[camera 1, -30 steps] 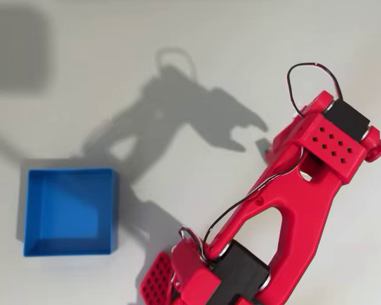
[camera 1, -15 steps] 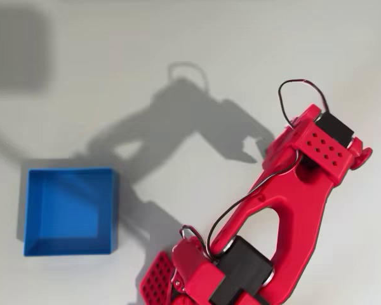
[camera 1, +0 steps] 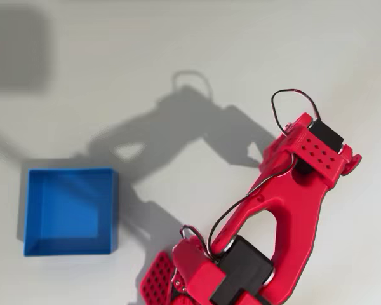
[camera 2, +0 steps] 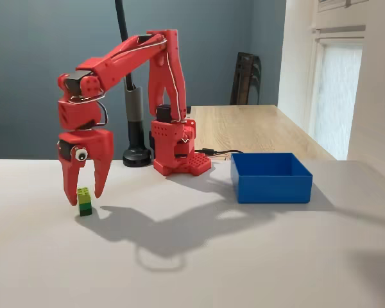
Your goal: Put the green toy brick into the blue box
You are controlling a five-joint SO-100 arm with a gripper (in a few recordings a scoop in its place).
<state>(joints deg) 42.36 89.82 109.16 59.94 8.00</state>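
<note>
so the gripper [camera 2: 85, 192] is hanging straight down over the brick [camera 2: 85, 201] with its two red fingers spread apart, one on each side, tips dropped to around the top of the brick. makes sense for a top-down grab, since the brick's standing on end on the table [camera 2: 199, 256] and the fingers need to straddle it before they squeeze. can't tell if either finger is actually touching it yet, looks more like it's just bracketing it. the brick is tiny, lime green studded plastic with a darker green lower half, hard and smooth, so i'd guess it needs a pretty centred pinch or it'll pop out sideways. the box [camera 2: 271, 177] is well apart from it, way over on the right in the fixed view, a shallow square tray in bright blue plastic with low walls and an open top, so dropping the brick in should be easy. from overhead the box [camera 1: 70, 211] sits at the left and the arm [camera 1: 292, 210] reaches up on the right, covering the brick. arm is glossy red printed plastic with black motors, table's a plain matte pale surface, soft shadows everywhere
</note>
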